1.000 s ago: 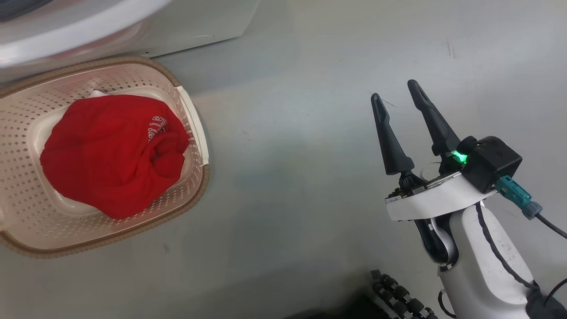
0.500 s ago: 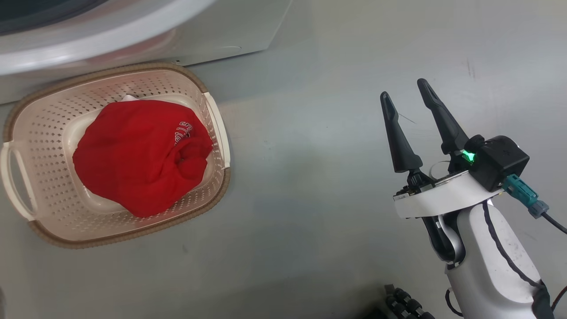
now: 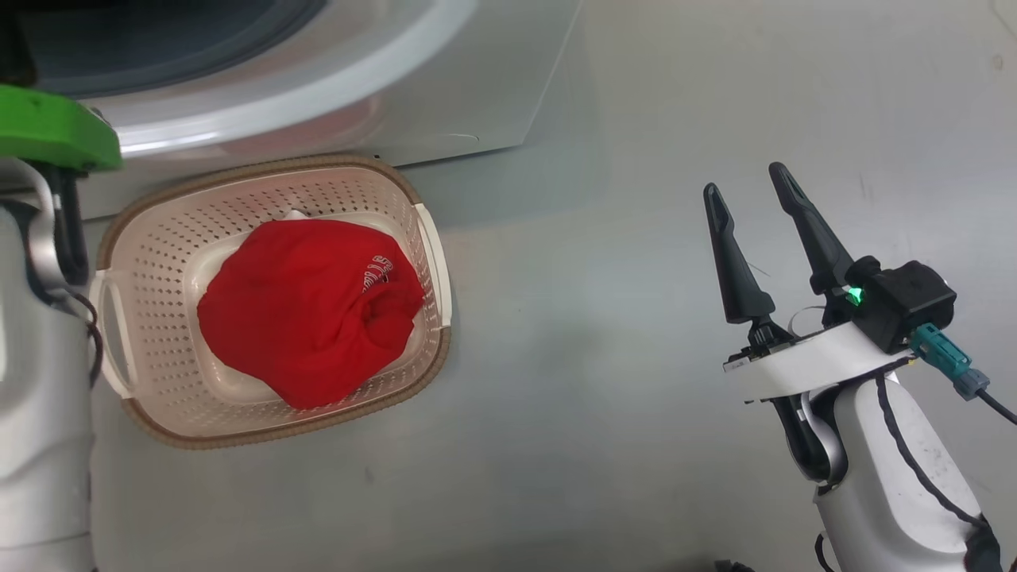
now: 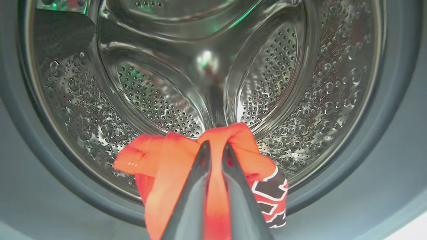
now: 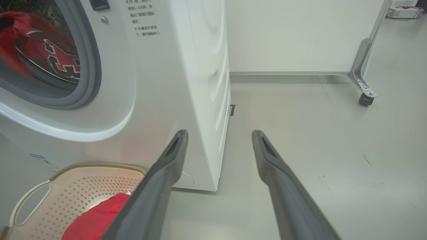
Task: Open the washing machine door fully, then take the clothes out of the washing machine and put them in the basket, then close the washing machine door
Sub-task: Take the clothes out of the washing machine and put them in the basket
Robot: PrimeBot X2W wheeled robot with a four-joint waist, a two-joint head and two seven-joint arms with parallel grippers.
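In the left wrist view my left gripper (image 4: 216, 145) is shut on a red garment with black-and-white print (image 4: 160, 160), which hangs at the mouth of the steel drum (image 4: 160, 83). The right wrist view shows those same clothes (image 5: 40, 56) inside the grey ring of the washing machine (image 5: 186, 66). The cream basket (image 3: 159, 238) stands on the floor below the machine (image 3: 477, 95) with a red garment with white lettering (image 3: 310, 310) in it. My right gripper (image 3: 751, 187) hovers open over bare floor, right of the basket. The washing machine door is out of view.
My left forearm (image 3: 40, 357) rises along the left edge beside the basket's handle (image 3: 107, 334). Grey floor (image 3: 596, 318) spreads between basket and right arm. A white panel on a castor foot (image 5: 363, 90) stands behind the machine to the right.
The head camera has swung, so the basket and machine now sit further right and lower in the picture and my left forearm has come into it. The right gripper stays open.
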